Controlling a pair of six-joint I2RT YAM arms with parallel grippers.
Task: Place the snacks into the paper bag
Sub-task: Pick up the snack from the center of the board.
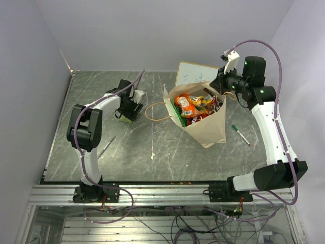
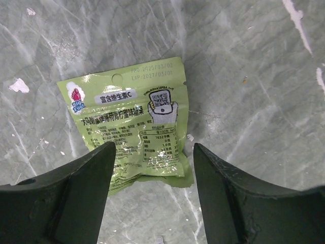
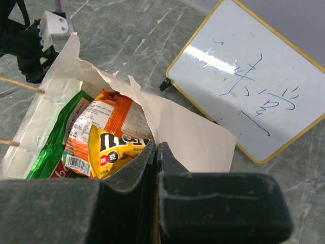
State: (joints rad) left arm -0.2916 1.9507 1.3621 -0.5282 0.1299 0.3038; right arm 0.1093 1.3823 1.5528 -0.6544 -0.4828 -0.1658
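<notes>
Snacks (image 1: 188,105) in paper bag (image 1: 209,129) — R gripper (image 3: 155,148) pinching rim, L gripper (image 2: 154,148) open, marbled table (image 1: 101,152)

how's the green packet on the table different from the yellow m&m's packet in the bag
The green packet lies flat on the table; the yellow m&m's packet sits inside the paper bag, packed among other snacks. The green packet is pale green with small black print; the m&m's packet is yellow with a large brown logo. Both are glossy snack packets.
</notes>
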